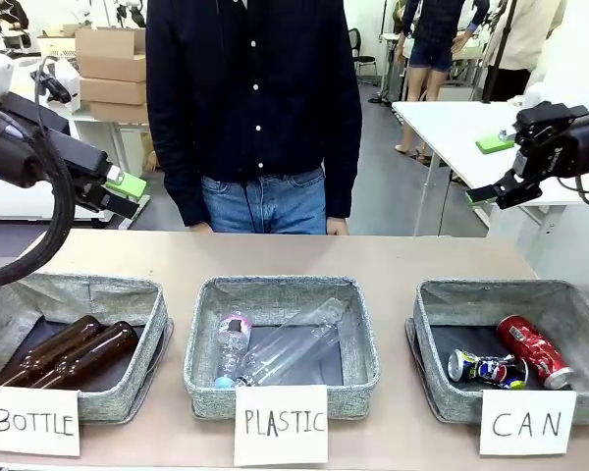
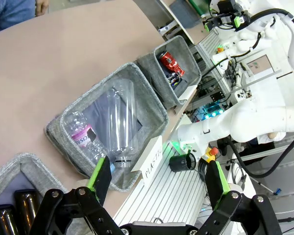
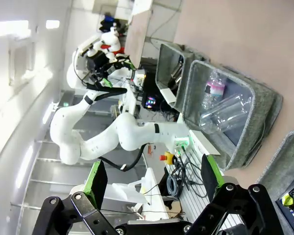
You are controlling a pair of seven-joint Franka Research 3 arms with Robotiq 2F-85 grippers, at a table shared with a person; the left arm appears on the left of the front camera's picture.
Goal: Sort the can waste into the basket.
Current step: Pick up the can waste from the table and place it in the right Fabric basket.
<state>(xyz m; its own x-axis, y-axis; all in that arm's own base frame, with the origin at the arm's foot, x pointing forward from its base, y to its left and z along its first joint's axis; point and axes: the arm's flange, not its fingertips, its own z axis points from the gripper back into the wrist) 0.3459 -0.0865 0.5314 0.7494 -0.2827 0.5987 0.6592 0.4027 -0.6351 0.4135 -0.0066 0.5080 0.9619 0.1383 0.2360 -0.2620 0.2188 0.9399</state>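
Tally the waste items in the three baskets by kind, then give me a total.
Brown glass bottles, in the BOTTLE basket: 2
Clear plastic bottles, in the PLASTIC basket: 2
Dented drink cans, one red and one dark blue and silver, in the CAN basket: 2
Total: 6

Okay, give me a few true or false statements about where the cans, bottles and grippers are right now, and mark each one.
1. Both cans, red can and blue and silver can, lie in the CAN basket. True.
2. The brown glass bottles lie in the middle basket. False: they lie in the BOTTLE basket.
3. The left gripper holds a plastic bottle. False: it is open and empty.
4. The right gripper is open, raised above the table. True.
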